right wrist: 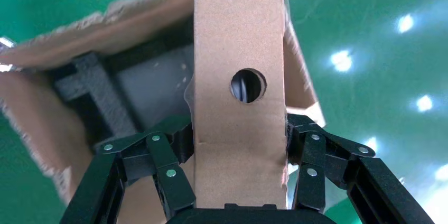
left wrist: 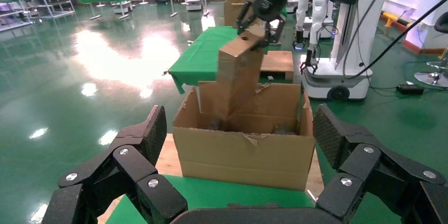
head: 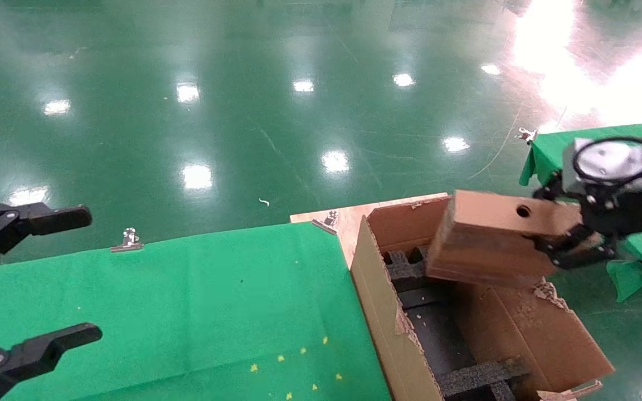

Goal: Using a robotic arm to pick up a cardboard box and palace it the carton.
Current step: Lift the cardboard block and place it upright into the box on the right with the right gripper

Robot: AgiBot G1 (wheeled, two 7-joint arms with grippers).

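My right gripper (head: 569, 242) is shut on the cardboard box (head: 488, 239), a small flat brown box with a round hole, and holds it tilted above the far end of the carton (head: 377, 312). The carton is large, open, with ragged flaps and black foam inserts (head: 466, 379). In the right wrist view the box (right wrist: 238, 129) stands between my fingers (right wrist: 177, 145) with the carton (right wrist: 79, 39) below. In the left wrist view the box (left wrist: 238, 71) hangs over the carton (left wrist: 248, 155). My left gripper (head: 48, 278) is open and empty at the left, over the green cloth.
The carton stands on a wooden board (head: 343, 220) at the right end of a green-clothed table (head: 215, 301) held by metal clips (head: 129, 240). A second green table (head: 549, 150) stands at the far right. Glossy green floor lies beyond.
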